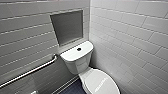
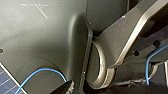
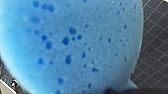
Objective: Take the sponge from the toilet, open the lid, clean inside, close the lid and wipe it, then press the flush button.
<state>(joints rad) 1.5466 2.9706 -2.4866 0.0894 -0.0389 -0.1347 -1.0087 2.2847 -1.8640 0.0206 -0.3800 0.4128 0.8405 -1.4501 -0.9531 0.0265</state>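
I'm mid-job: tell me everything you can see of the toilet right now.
The toilet is white, glossy ceramic: a boxy tank with a small dark round flush button in the centre of its top, and an oval lid, shut, with faint markings. It stands in a corner of white-tiled walls, tank below a grey niche, on a dark floor.

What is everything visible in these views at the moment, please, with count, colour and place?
toilet: one, white, in the corner of two tiled walls
lid: one, white, closed over the bowl
flush button: one, dark, centre of tank top
sponge: one, bright blue, close to the right wrist camera
grab bar: one, metallic, left-hand wall
niche: one, grey, above the tank
floor: dark blue, beside the toilet
robot housing: dark, left wrist view
cable: blue, over that housing
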